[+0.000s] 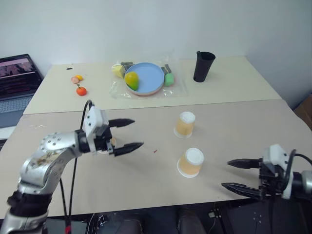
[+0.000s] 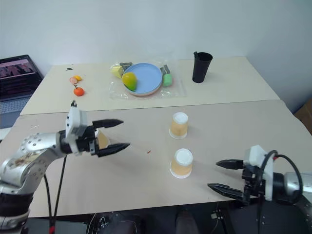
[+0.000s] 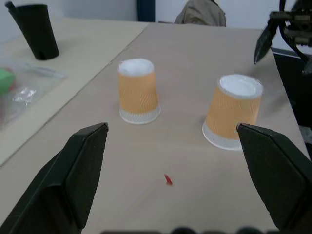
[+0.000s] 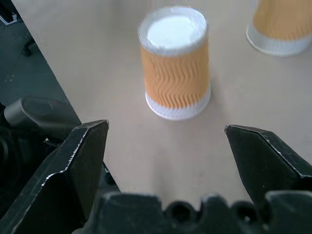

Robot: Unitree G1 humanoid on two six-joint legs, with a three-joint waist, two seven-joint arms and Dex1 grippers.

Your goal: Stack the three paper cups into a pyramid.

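Nothing is stacked yet; the job stands at its opening step, with both arms hovering over the surface and nothing grasped. Two paper cups stand upside down, well apart from each other: the far cup toward the middle and the near cup closer to the front edge. A third cup is partly hidden behind the left gripper, whose fingers are spread wide and empty, level and aimed toward the two cups. The right gripper is likewise released and empty, its fingers pointing at the near cup. The next move probably calls for bringing two cups side by side as a base, then setting the third on top across both. A black cup and a blue plate sit farther back.
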